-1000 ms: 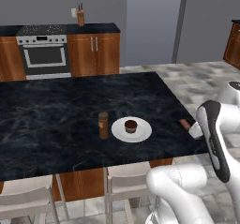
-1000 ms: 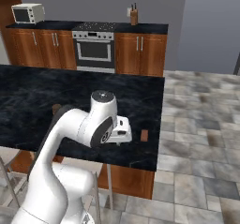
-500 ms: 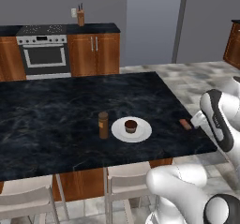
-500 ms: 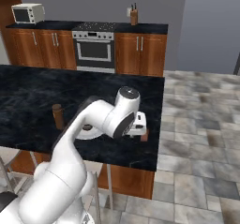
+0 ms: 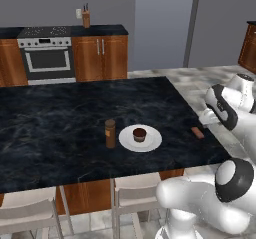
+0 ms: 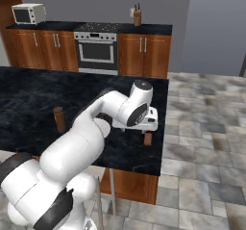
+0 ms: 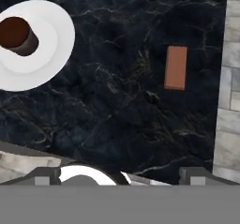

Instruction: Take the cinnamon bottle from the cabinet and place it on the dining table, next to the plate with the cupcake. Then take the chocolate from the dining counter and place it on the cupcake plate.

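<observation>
Fingers spread wide, empty, gripper [image 6: 148,126] over right tabletop edge | flat reddish-brown chocolate bar [image 7: 176,67] near that edge, apart from white plate [image 7: 51,45] | step: reaching chocolate | next: descend, grasp

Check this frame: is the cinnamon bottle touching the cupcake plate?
Apart. In the left base view a thin strip of black marble shows between the cinnamon bottle and the plate rim.

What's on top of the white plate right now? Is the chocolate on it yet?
Only the cupcake sits on the plate. The chocolate lies flat on the dining table, apart from the plate near the table's edge. The cinnamon bottle stands beside the plate. What is under the cupcake is the plate.
</observation>
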